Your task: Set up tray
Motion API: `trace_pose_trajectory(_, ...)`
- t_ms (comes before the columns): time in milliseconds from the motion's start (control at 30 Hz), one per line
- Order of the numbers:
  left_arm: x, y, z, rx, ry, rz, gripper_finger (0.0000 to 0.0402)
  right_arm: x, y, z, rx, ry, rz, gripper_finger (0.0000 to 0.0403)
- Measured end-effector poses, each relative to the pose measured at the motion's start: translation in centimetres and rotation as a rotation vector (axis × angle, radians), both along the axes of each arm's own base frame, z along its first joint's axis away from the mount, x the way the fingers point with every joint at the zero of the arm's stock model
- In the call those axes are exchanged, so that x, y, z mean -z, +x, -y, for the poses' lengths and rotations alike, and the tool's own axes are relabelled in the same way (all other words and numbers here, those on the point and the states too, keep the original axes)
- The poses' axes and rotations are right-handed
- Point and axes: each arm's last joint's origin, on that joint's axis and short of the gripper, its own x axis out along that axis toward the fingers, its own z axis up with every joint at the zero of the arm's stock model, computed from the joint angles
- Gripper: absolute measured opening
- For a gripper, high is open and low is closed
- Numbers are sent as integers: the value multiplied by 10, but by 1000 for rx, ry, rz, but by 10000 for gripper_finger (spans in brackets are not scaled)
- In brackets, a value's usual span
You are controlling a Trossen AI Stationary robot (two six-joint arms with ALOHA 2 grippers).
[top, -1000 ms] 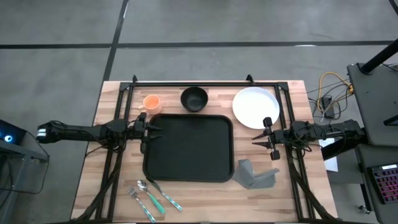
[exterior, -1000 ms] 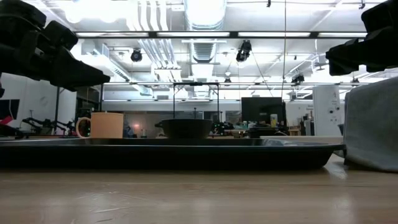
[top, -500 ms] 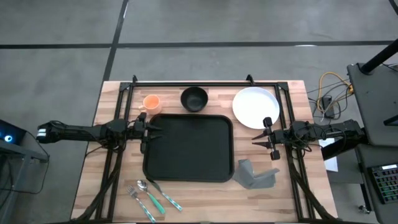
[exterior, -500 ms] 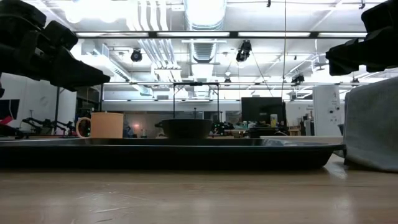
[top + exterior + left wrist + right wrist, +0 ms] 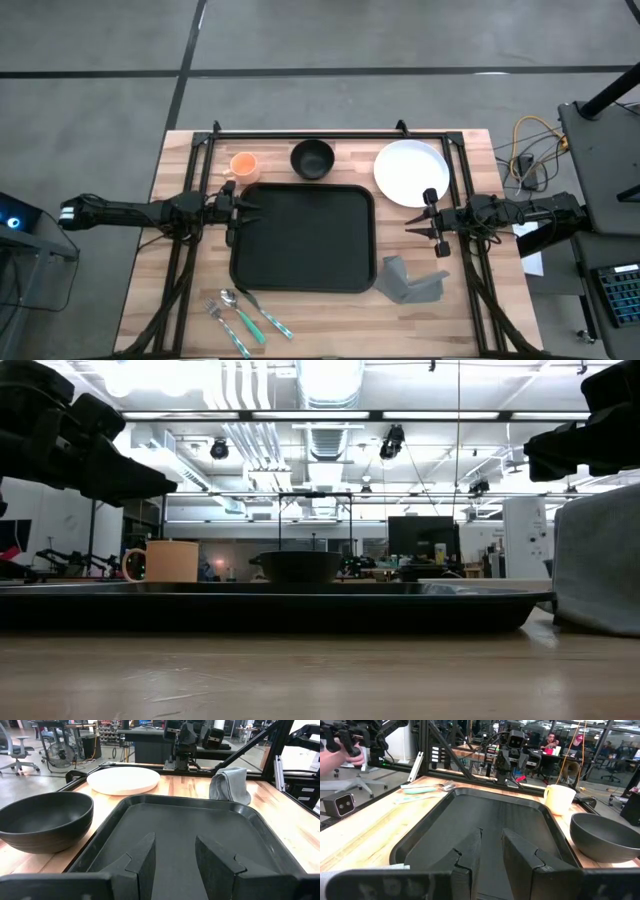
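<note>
Tray (image 5: 303, 237) lies flat between my two claws, long axis running across from one to the other. My left gripper (image 5: 243, 213) hangs with its fingers parted and empty at the near rim; my right gripper (image 5: 422, 227), also parted and empty, waits slightly farther off, opposite.

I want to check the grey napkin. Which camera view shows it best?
The high view: the napkin lies whole beside the tray. The low view cuts it at the edge, the left wrist view shows it far off.
</note>
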Motion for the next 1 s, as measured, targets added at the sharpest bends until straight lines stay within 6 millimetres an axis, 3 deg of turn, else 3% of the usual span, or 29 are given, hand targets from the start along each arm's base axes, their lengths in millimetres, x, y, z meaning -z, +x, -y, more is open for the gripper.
trace_pose_trajectory(267, -14, 2, 0, 3, 36, 100, 118, 0, 0, 0, 0, 0, 0, 68)
trace_pose_trajectory(467, -47, 3, 0, 3, 107, 202, 118, 0, 0, 0, 0, 0, 0, 68)
trace_pose_trajectory(633, -74, 3, -3, -92, 130, 256, 118, 0, 0, 0, 0, 0, 1, 68)
trace_pose_trajectory(800, -89, 7, -7, -239, 109, 195, 118, 0, 0, 0, 0, 0, 1, 68)
trace_pose_trajectory(1000, -110, 11, -13, -459, 13, -1, 118, 0, 0, 0, 0, 0, 1, 68)
